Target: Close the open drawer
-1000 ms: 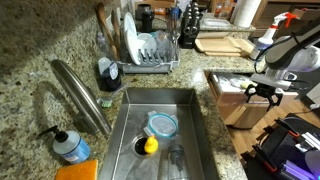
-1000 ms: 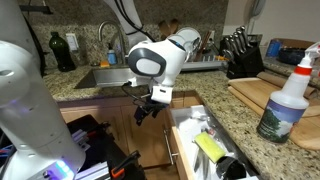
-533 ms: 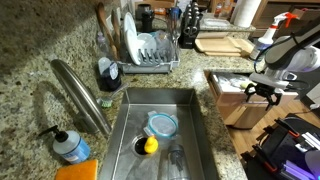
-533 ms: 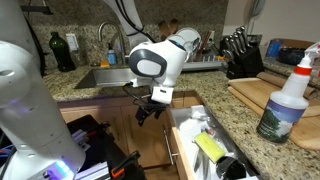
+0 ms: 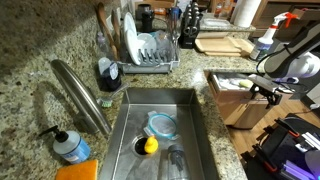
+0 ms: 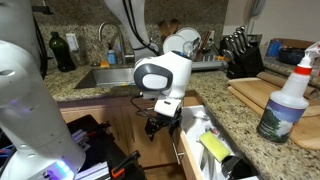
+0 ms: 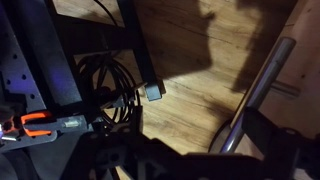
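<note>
While the drawer (image 6: 186,150) stands pulled out beside the sink (image 5: 185,115), we want the gripper (image 6: 163,124), fully open and seemingly empty, square against its front, pushing straight in.

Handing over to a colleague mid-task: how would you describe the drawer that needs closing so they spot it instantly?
Find the steel sink sunk in the speckled granite counter. Below the counter edge beside it, the drawer sticks out open. It is a light-brown wooden box with a pale inside holding white items, narrower than the sink.
</note>
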You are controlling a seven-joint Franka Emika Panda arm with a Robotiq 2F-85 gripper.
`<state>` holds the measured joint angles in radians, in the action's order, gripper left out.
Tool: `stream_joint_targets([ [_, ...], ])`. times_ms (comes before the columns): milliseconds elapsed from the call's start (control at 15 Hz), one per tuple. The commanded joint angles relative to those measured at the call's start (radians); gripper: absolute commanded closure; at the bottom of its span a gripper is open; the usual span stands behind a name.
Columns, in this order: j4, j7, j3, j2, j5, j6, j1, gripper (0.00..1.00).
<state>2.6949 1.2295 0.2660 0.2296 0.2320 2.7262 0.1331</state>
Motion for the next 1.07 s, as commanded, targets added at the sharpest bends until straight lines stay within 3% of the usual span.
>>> stream_joint_targets([
  [0, -0.018, 0.201, 0.117, 0.081, -0.162, 0.136, -0.08, 0.0],
  [267, -0.032, 0.527, 0.412, 0.088, -0.496, 0.209, -0.313, 0.0],
  [400, -0.061, 0.653, 0.57, 0.128, -0.6, 0.253, -0.436, 0.0],
  [467, -0.051, 0.67, 0.604, 0.119, -0.606, 0.264, -0.453, 0.0],
  [533, -0.052, 0.674, 0.629, 0.12, -0.589, 0.289, -0.469, 0.0],
  [667, 0.002, 0.586, 0.592, 0.026, -0.507, 0.35, -0.426, 0.0],
  [733, -0.039, 0.591, 0.608, 0.097, -0.488, 0.3, -0.463, 0.0],
  [800, -0.036, 0.623, 0.604, 0.082, -0.528, 0.303, -0.449, 0.0],
  [1000, -0.039, 0.567, 0.607, 0.102, -0.449, 0.306, -0.468, 0.0],
])
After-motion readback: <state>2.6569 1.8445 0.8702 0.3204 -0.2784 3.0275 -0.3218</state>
